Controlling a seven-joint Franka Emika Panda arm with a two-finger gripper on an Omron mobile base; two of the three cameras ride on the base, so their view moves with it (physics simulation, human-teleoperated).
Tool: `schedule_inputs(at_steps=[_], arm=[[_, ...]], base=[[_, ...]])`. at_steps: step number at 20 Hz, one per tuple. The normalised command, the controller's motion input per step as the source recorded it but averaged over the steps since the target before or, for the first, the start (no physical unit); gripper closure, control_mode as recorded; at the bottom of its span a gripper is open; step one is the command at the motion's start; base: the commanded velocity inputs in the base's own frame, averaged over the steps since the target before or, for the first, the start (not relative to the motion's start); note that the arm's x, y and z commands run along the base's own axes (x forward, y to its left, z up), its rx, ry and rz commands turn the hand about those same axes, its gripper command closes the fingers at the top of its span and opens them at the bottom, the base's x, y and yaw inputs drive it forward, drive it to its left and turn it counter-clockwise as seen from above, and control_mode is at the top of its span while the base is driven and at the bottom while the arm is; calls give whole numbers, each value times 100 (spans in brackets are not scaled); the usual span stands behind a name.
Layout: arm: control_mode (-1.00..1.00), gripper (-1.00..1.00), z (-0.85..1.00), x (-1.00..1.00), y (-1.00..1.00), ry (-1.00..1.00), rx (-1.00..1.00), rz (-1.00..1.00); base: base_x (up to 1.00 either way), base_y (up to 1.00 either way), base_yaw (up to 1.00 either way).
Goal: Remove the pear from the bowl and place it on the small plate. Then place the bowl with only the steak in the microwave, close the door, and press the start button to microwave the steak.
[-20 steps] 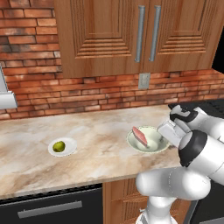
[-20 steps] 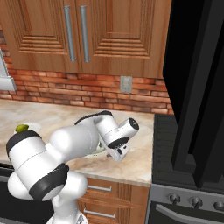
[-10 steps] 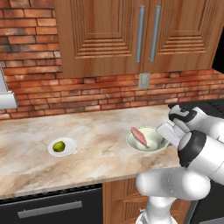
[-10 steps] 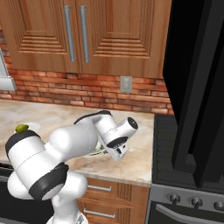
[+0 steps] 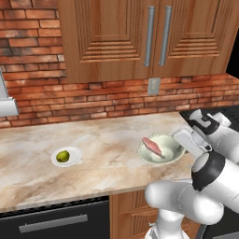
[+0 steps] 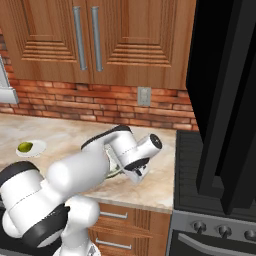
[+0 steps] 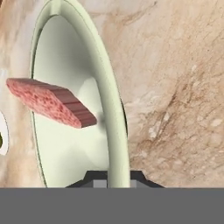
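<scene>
The off-white bowl [image 5: 164, 154] sits on the marble counter with the pink steak [image 5: 153, 145] lying in it. My gripper [image 7: 118, 180] is shut on the bowl's near rim [image 7: 114, 131], one finger inside and one outside. In the hand view the steak [image 7: 50, 103] lies in the bowl's hollow. From the left base view my hand [image 5: 190, 142] is at the bowl's right edge. The yellow-green pear [image 5: 62, 156] rests on the small plate [image 5: 77, 154] far to the left. The black microwave [image 6: 220, 60] is at the right, its door [image 6: 215, 150] swung open.
A black stove [image 6: 215, 205] with knobs adjoins the counter's right end under the microwave. A brick wall with an outlet [image 5: 153, 86] and wooden cabinets [image 5: 140, 37] back the counter. Bare marble [image 5: 112, 140] lies between plate and bowl.
The fingers have closed from open onto the bowl's rim. The arm has shifted and the bowl has moved slightly to the right; the pear and plate have stayed where they were.
</scene>
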Motion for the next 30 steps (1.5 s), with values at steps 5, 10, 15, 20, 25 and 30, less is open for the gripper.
schedule_inputs(at_steps=[5,10,15,20,25,30], arm=[[-100,100,48,-31,4,-17,0,-4],[-100,100,53,-14,35,-5,0,-1],[-100,100,68,-20,30,-1,1,0],[-100,100,46,-40,10,0,6,0],[-100,100,36,-52,2,0,14,0],[-100,100,29,-51,7,0,17,0]], base=[[0,0,0],[0,0,0],[0,0,0],[0,0,0],[0,0,0],[0,0,0]])
